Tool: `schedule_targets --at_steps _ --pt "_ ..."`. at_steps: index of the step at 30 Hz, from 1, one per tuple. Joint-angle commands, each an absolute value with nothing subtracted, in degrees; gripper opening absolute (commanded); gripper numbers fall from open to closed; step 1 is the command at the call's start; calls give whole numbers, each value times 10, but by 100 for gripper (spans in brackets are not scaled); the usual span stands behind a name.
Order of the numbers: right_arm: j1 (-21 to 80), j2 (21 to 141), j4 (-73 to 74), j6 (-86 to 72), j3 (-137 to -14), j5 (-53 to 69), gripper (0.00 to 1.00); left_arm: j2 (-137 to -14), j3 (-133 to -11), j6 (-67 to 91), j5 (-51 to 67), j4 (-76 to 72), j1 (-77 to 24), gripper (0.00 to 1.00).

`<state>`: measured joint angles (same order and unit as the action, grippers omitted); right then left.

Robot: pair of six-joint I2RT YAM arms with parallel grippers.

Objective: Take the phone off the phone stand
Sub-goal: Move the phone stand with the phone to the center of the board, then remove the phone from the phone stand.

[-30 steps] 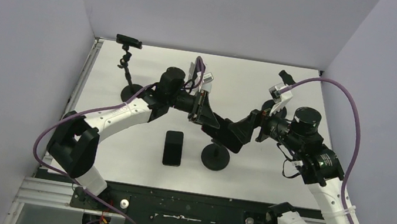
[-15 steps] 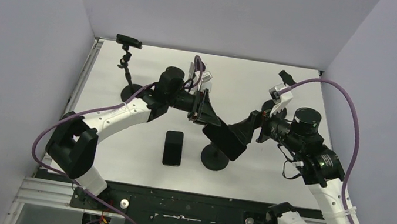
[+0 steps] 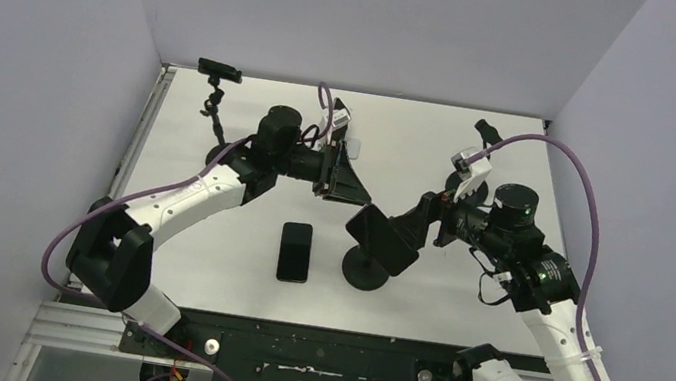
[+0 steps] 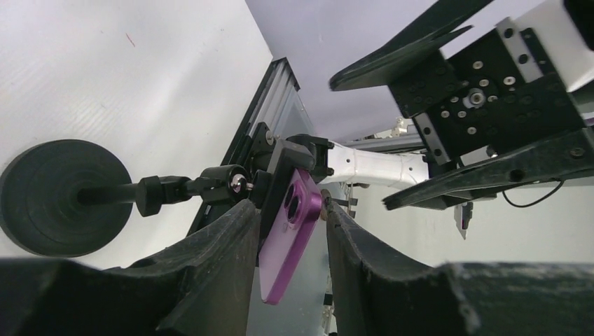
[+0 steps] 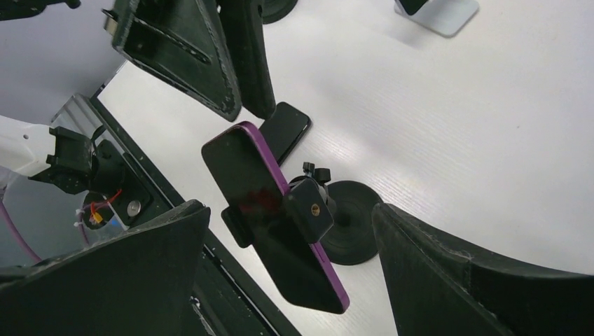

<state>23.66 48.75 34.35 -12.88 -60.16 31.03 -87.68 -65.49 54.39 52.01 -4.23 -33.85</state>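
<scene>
From my seat, the phone (image 5: pixel 256 178) sits gripped in the clamp of the phone stand (image 5: pixel 350 224), tilted above the stand's round black base, near the middle of the table (image 5: pixel 455 126) in the overhead view. Its purple back and camera bump face my left wrist camera; its dark screen faces the right one.

The right gripper (image 5: pixel 280 213) has its jaws spread wide, one finger in each lower corner of its wrist view, with the clamped phone showing between them; it holds nothing.

The left gripper (image 3: pixel 354 188) hangs just up and left of the phone in the overhead view. Its jaws are parted and have hold of nothing that I can make out. In its wrist view the phone shows in the gap, but I cannot tell whether either finger touches it.

A second phone (image 3: pixel 296 251) lies flat, just left of the stand's base.
</scene>
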Motion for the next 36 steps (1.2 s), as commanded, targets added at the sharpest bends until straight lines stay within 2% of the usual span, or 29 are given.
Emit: schedule_targets --at_steps 1,12,17,19,26,29,32,36 --pt "239 492 310 -147 -582 330 89 -839 -648 527 508 -74 -332 39" --pt "254 520 314 -129 -579 337 86 -731 -533 527 421 -210 -290 57" --pt "260 523 307 -130 -573 320 87 -662 -407 503 350 -370 -293 82" --pt "260 518 298 -135 -571 309 87 -650 -367 500 333 -430 -302 84" --pt "261 495 258 -164 -563 301 88 -656 -319 350 250 -462 -417 83" --pt "262 479 248 -170 -560 303 88 -681 -320 332 241 -485 -429 80" --pt "262 464 247 -172 -558 302 88 -702 -320 337 254 -521 -430 75" --pt "262 454 254 -172 -556 293 88 -717 -324 343 278 -535 -433 62"
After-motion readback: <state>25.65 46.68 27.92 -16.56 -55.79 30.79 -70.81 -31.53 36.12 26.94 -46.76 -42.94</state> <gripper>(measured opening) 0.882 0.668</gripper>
